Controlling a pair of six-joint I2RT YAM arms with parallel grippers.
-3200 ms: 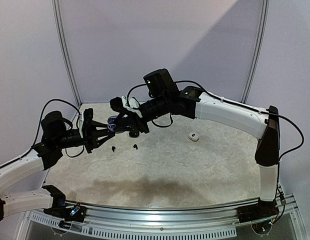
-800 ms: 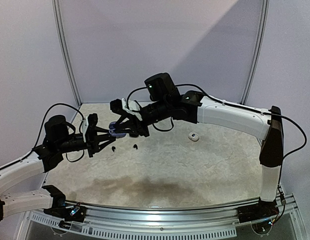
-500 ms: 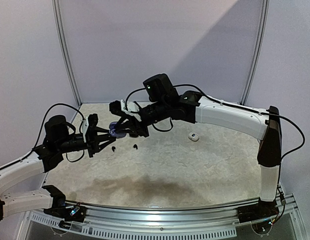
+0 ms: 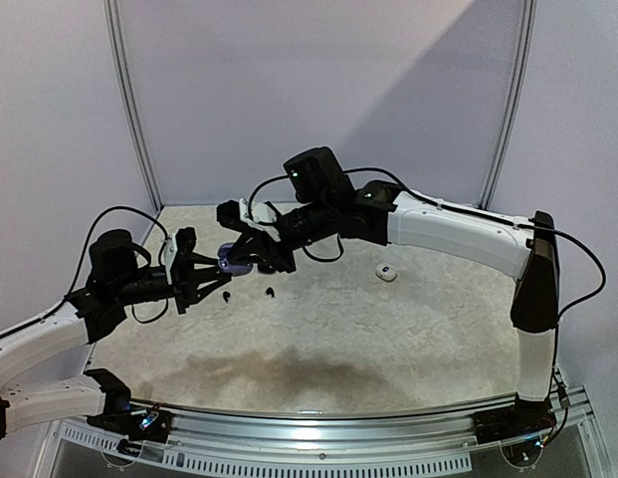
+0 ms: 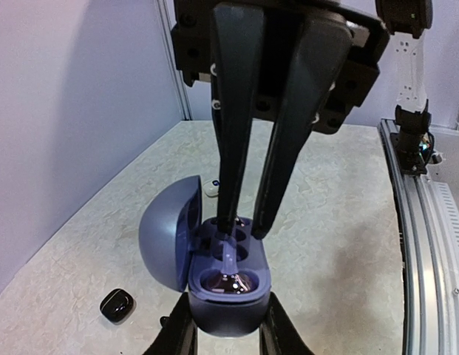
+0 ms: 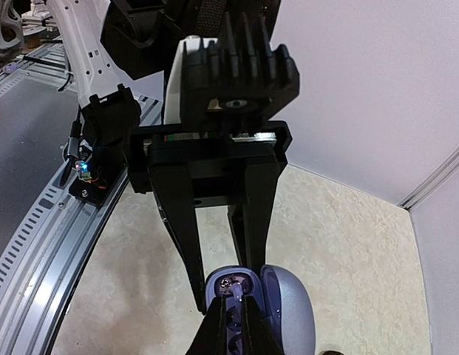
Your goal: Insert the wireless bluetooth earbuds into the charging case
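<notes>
My left gripper (image 4: pixel 211 275) is shut on an open blue-purple charging case (image 5: pixel 228 292), lid (image 5: pixel 166 237) swung to the left, held above the table. My right gripper (image 6: pixel 234 325) reaches down into the case and is shut on a purple earbud (image 6: pixel 234 293). In the left wrist view the earbud's stem (image 5: pixel 228 257) lies over the case's inner slots, under the right gripper's fingertips (image 5: pixel 228 214). The case also shows in the top view (image 4: pixel 230 261), between both grippers. Two black earbuds (image 4: pixel 270 292) (image 4: pixel 226 296) lie on the table below.
A small white case (image 4: pixel 387 273) lies on the table to the right. A glossy black charging case lies on the table left of the held case. The purple back wall and a metal rail (image 5: pixel 425 222) border the table.
Since three seconds ago the right gripper has shut over the open case and the left gripper has shifted slightly. In the last second almost nothing has moved.
</notes>
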